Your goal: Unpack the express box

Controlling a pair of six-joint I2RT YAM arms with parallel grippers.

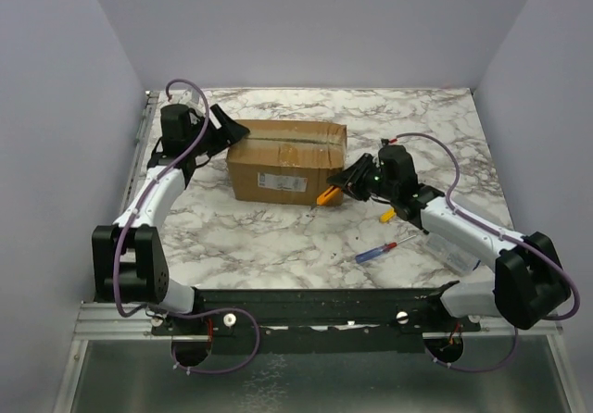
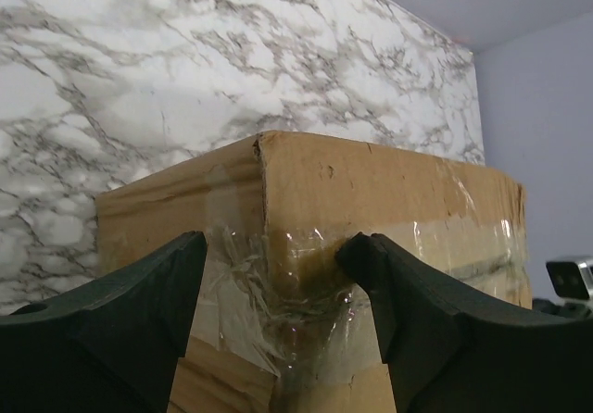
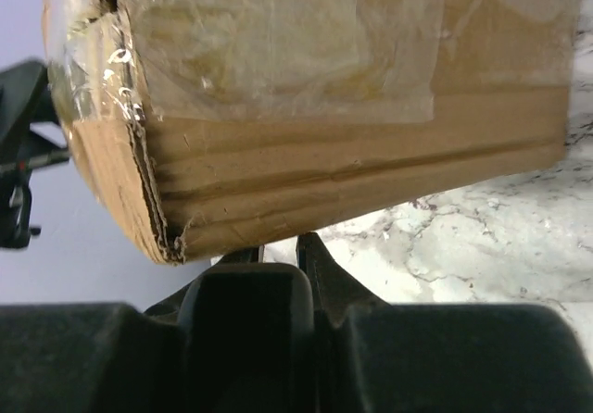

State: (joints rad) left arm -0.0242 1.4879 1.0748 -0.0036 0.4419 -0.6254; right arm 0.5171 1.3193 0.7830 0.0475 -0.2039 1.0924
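One brown rectangular cardboard express box (image 1: 285, 158), seams under glossy crinkled tape (image 3: 278, 52), sits on veined marble table (image 1: 269, 242); pale lilac walls (image 1: 306, 24) behind. Left gripper (image 2: 271, 257): black jaws apart, straddling box's taped corner. Right gripper (image 1: 350, 181) at box's right end, jaws nearly shut on orange tool.

We count one express box (image 1: 285, 161). There are two grippers, the left gripper (image 1: 235, 131) and the right gripper (image 1: 345, 181). At five o'clock from the box we count one blue-handled screwdriver (image 1: 375, 252), one orange tool (image 1: 328, 195) and one smaller orange piece (image 1: 387, 216).
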